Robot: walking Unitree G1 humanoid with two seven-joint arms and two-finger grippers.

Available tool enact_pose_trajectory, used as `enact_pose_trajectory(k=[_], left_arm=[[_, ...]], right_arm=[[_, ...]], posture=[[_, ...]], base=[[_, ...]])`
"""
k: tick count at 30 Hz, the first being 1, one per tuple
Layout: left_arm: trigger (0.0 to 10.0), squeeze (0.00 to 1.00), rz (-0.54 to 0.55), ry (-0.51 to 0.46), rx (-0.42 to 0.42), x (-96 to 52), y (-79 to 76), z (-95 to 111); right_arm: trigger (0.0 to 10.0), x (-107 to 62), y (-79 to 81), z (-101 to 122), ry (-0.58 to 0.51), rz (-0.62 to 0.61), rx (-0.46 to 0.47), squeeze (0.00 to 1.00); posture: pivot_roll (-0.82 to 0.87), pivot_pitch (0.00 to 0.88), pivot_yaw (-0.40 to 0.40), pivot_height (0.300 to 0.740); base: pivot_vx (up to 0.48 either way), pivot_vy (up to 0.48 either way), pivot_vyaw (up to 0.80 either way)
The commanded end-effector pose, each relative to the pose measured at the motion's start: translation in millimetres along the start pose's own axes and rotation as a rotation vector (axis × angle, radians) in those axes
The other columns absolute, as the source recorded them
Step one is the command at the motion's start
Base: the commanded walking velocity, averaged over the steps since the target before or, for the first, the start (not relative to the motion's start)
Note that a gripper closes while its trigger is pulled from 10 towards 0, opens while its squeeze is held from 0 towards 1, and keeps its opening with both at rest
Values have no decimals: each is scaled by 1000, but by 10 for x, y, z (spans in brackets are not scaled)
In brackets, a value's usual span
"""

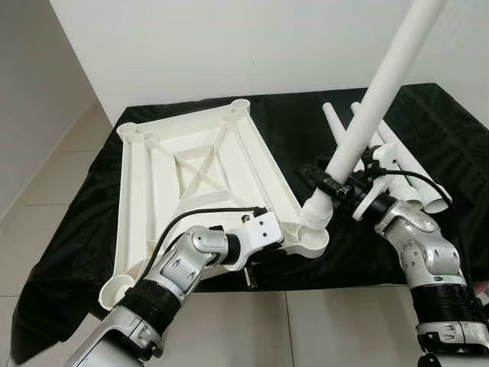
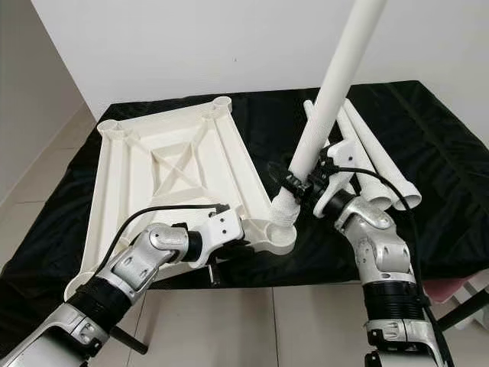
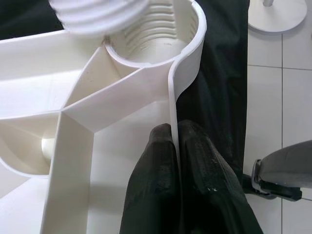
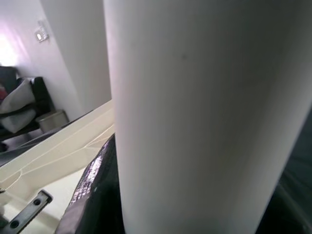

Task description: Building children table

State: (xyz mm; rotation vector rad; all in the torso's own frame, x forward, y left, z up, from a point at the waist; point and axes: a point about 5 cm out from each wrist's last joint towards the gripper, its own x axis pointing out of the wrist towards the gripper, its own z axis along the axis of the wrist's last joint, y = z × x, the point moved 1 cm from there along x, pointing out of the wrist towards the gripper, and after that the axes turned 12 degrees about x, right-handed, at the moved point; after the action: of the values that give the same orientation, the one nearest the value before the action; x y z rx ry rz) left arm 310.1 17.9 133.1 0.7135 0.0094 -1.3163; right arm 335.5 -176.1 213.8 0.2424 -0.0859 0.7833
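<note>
The white plastic tabletop [image 1: 191,164] lies upside down on the black cloth, ribs facing up. My left gripper [image 3: 174,146] is shut on its near rim, one finger on each side of the thin wall, just beside the near right corner socket [image 3: 156,29]. My right gripper [image 1: 330,186] is shut on a long white table leg [image 1: 374,99] near its lower end. The leg leans up and to the right. Its threaded end [image 3: 97,14] sits at the mouth of that socket [image 1: 313,229], tilted and off to one side.
Several spare white legs [image 1: 405,164] lie on the cloth behind my right arm. The black cloth [image 1: 290,130] covers a table whose near edge stands well above the tiled floor [image 1: 306,329]. A white wall stands behind. A pink object [image 2: 454,290] sits at the lower right.
</note>
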Motion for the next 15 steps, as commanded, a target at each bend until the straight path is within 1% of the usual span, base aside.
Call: enact_pose_trajectory(k=[1,10,13,15], left_arm=[[10000,0,72,25,19,-18,97,20],[10000,0,97,45,6,-40,134,-2],[10000,0,101,52,1,-48,139,-6],[10000,0,109,56,-2,-55,154,-6]], right_arm=[[10000,57,51,-13,21,74,19,0],[10000,43,57,-83,60,116,33,0],[10000,37,63,-127,77,132,47,0],[10000,49,101,-183,94,162,70,0]], posture=[[-114,54,91,740],[-108,62,85,740],[-109,67,86,740],[-109,68,86,740]], base=[[0,0,0],[0,0,0],[0,0,0],[0,0,0]])
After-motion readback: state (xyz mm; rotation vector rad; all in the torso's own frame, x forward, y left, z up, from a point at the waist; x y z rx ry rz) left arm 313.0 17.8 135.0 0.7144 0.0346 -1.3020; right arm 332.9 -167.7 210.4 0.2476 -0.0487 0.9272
